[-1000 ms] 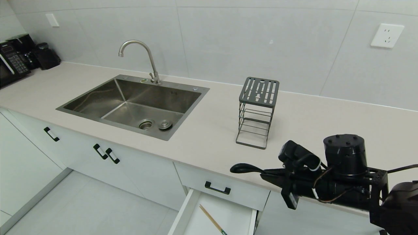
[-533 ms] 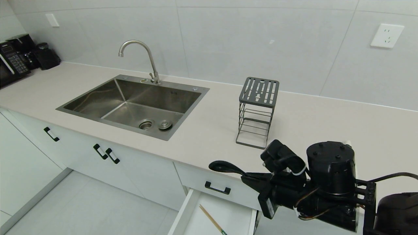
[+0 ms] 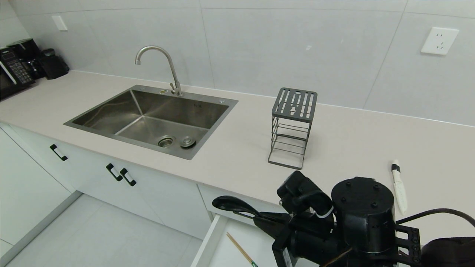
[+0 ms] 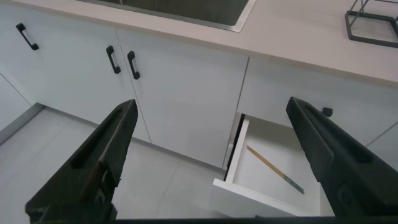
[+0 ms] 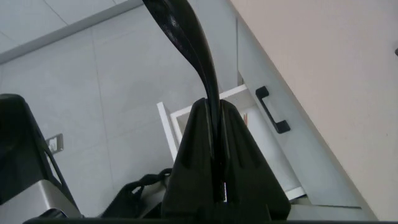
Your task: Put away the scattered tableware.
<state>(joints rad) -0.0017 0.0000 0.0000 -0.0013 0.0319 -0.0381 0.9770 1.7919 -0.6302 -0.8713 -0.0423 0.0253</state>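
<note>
1. Right tool [image 3: 264,221] is pinching a black spoon [image 3: 231,203] by its handle, near the open drawer [image 3: 206,243].
2. Left tool [image 4: 211,124] is spread wide.
3. A white knife [image 3: 399,184] is lying on the worktop [image 3: 241,155], and there's a chopstick [image 3: 241,251] in the drawer.

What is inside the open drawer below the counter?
Chopsticks lie on the white floor of the drawer. The right gripper and its black spoon cover its right part in the head view.

Pale grey tiled wall [image 3: 259,37] behind beige countertop [image 3: 241,155]; stainless steel sink [image 3: 178,111] left; white cabinets [image 3: 156,196], grey tiled floor [image 3: 92,237] below.
</note>
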